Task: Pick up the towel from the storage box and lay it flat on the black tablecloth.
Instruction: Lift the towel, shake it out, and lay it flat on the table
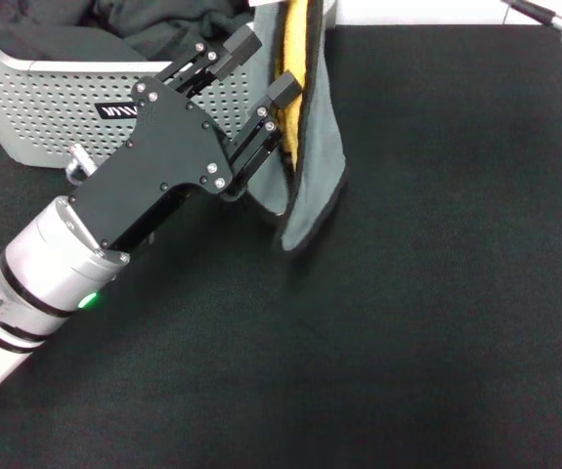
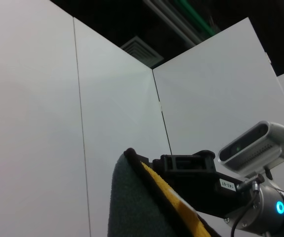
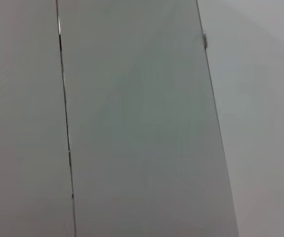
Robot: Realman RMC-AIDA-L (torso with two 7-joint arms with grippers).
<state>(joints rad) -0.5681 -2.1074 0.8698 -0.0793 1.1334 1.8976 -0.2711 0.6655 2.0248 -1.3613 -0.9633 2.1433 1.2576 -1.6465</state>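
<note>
Reaching up from the near left over the black tablecloth [image 1: 408, 322], the left gripper [image 1: 266, 73] has its two fingers spread apart, one of them [image 1: 282, 93] up against the edge of the hanging towel [image 1: 315, 147]. That towel droops folded, grey outside, orange-yellow inside, its lower end just above the cloth. Behind the arm sits the storage box [image 1: 41, 107] with a black fabric heap [image 1: 153, 24] inside. Farther off, the left wrist view shows the right gripper [image 2: 186, 165] gripping the towel's top edge.
</note>
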